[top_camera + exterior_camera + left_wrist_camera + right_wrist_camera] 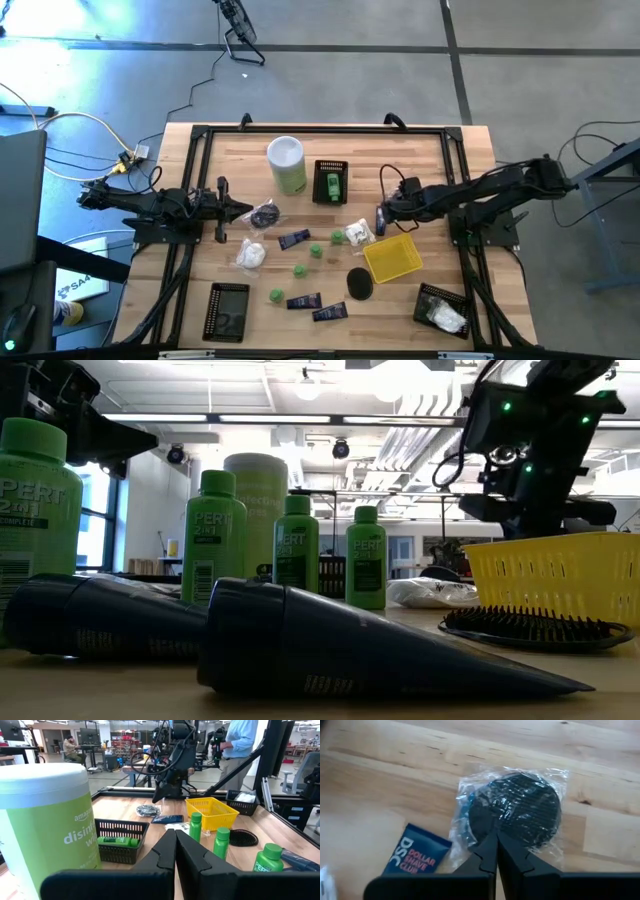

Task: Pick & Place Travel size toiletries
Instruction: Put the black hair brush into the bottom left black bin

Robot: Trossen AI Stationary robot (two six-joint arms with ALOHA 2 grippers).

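1. Right gripper (496, 840) fingers pressed together over a bagged dark round brush (520, 812) on the table (380, 785)
2. Beside it, navy tube (415, 856) reads "DSC Dollar Shave Club"
3. Left gripper (176, 845) closed, empty, near canister (47, 820)

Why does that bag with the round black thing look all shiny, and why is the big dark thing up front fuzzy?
Right wrist view: ceiling lights glare off the crinkly clear bag. Low view: the dark tube lies very near the camera, so it blurs.
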